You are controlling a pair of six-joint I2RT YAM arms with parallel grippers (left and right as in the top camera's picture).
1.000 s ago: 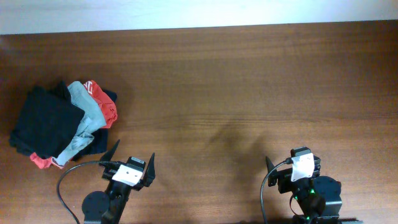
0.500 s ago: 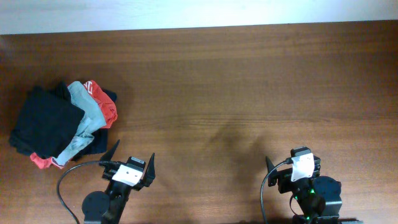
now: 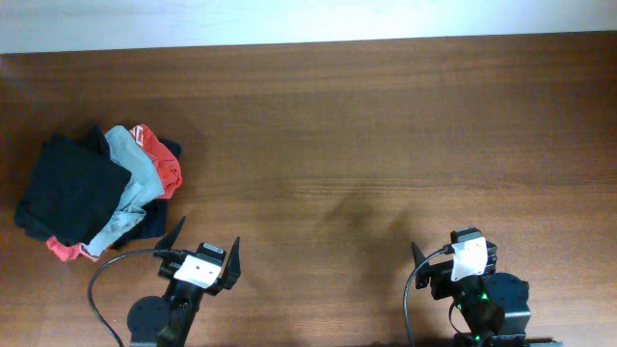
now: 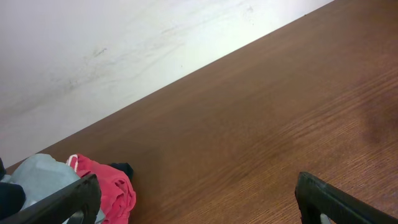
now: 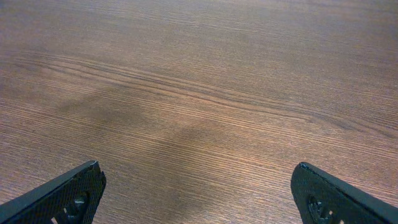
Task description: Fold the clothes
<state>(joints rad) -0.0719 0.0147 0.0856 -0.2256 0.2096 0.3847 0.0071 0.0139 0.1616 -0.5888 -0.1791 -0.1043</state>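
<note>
1. The clothes (image 3: 96, 193) are heaped at the left side of the table (image 3: 386, 125), near the left arm and well apart from the right one. Judging by the heap, nothing is folded yet.
2. The black T-shirt (image 3: 69, 188) is seen on top, with a grey-blue garment (image 3: 135, 172) and a red garment (image 3: 166, 166) lying beside and partly under it (no logo can be made out).
3. The left gripper (image 3: 207, 236) is spread wide and nothing is held. The right gripper (image 5: 198, 167) is likewise spread wide and empty, over bare wood.
4. The step in hand is judged to be pulling one garment off the heap. The black T-shirt is best taken first and pinched at an outer edge, not mid-pile, so that only one layer is lifted.
5. It is best carried to the open middle and spread flat before any fold is made; soft fabric is likely to bunch if dragged fast.
</note>
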